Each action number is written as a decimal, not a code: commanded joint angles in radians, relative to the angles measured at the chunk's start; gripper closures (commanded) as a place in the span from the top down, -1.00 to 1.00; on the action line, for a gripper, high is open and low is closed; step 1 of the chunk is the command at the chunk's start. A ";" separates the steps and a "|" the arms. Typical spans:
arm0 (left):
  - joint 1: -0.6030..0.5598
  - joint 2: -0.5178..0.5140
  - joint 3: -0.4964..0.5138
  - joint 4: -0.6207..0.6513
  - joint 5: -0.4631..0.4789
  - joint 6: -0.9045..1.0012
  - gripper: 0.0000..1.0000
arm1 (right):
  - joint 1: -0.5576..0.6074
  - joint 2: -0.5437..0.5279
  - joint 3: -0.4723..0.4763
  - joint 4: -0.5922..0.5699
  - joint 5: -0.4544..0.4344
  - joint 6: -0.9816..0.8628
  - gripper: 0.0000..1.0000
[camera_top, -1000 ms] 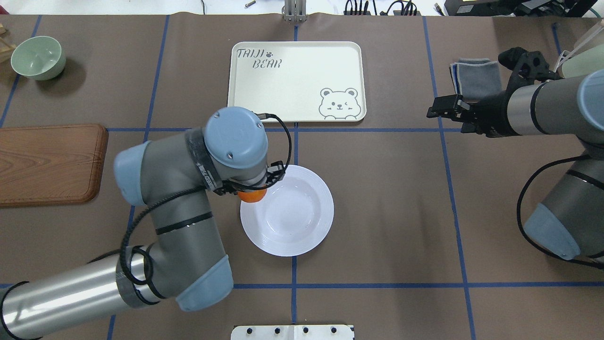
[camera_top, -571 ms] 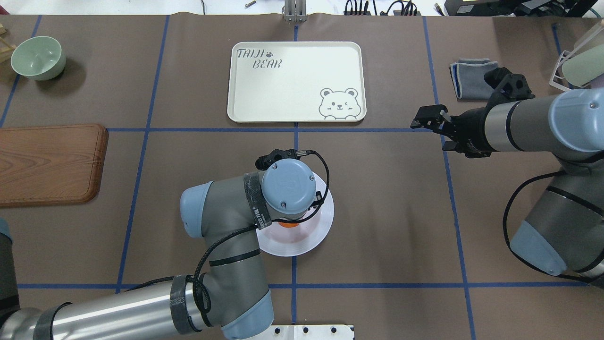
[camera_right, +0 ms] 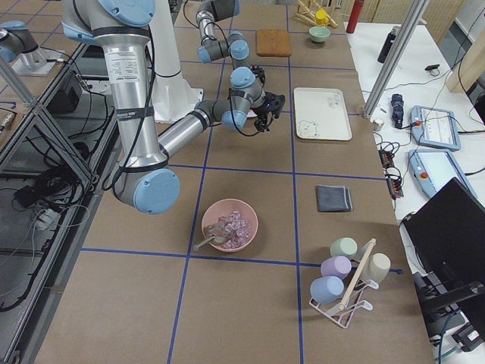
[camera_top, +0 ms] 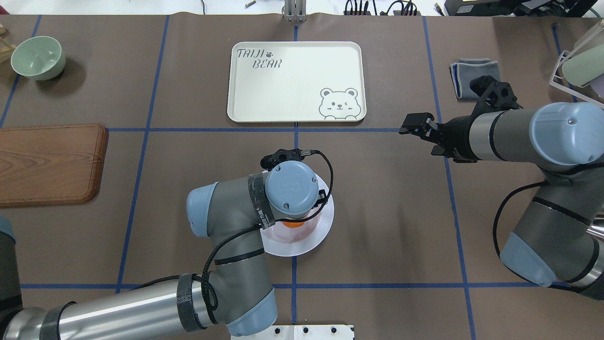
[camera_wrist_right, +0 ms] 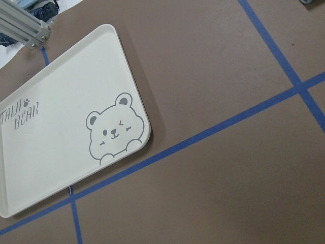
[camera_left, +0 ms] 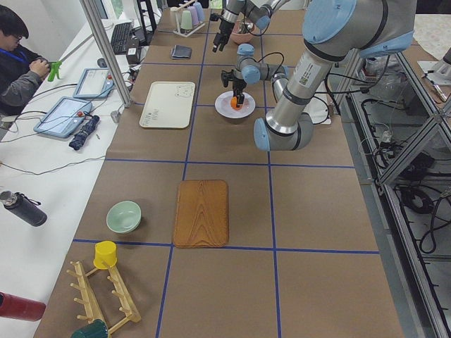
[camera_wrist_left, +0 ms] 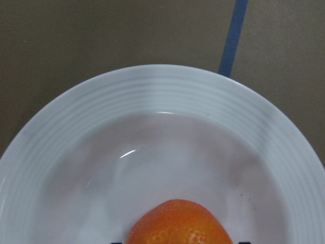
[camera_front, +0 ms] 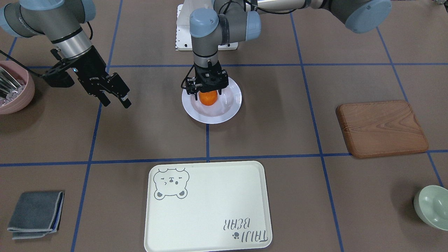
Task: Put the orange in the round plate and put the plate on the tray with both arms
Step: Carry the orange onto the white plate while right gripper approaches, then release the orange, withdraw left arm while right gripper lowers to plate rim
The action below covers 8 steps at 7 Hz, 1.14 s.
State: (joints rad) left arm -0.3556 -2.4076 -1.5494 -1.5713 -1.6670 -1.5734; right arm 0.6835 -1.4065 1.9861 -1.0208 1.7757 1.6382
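The orange is low inside the white round plate, between the fingers of my left gripper, which points straight down and is opening to release it. In the left wrist view the orange fills the bottom edge over the plate's bowl. From overhead my left wrist covers most of the plate, and only a sliver of the orange shows. My right gripper hangs open and empty above bare table to the plate's side. The cream bear tray lies empty beyond the plate.
A wooden board and a pale green bowl are on my left side. A folded grey cloth lies behind my right gripper. A pink bowl with cutlery and a cup rack stand further right.
My left arm carried the orange from the plate's left rim to over its middle and lowered it. My right arm swung in toward the table's centre.
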 commanded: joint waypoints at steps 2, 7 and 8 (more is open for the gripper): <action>-0.166 0.131 -0.287 0.156 -0.133 0.203 0.95 | -0.123 0.011 0.031 0.004 -0.131 0.156 1.00; -0.625 0.486 -0.405 0.258 -0.362 0.915 0.96 | -0.503 0.017 0.023 0.071 -0.577 0.487 0.97; -0.737 0.527 -0.379 0.257 -0.407 1.055 0.96 | -0.559 0.027 0.007 0.071 -0.631 0.527 0.96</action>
State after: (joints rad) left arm -0.9660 -1.9439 -1.9492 -1.3127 -2.0206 -0.6956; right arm 0.1983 -1.3879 2.0077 -0.9505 1.2192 2.1134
